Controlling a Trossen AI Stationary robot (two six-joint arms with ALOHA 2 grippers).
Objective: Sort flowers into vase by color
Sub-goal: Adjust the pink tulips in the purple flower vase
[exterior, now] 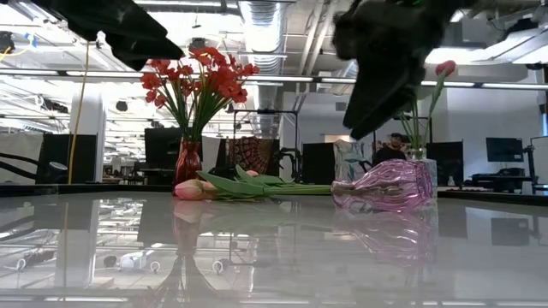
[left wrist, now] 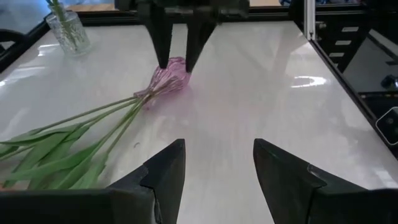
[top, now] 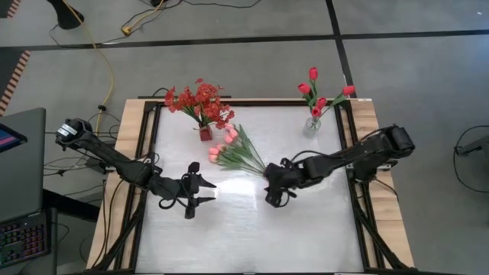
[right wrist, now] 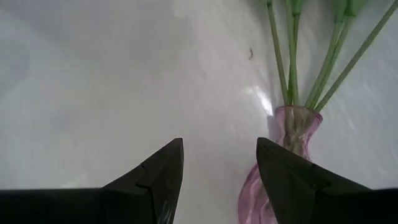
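Glossy white table in an open workshop, two vases upright at the back, one tipped over mid-frame.

Left of centre, the left gripper [top: 205, 191] hangs open, empty. At centre the pink tulips on long green stems [top: 238, 152] lie flat, stems in the toppled pink glass vase [left wrist: 169, 78]: light, floppy flowers, slippery breakable glass, probably best gripped at the neck. The right gripper [top: 273, 192] hovers just above it, open, holding nothing; from overhead the arm hides the vase.
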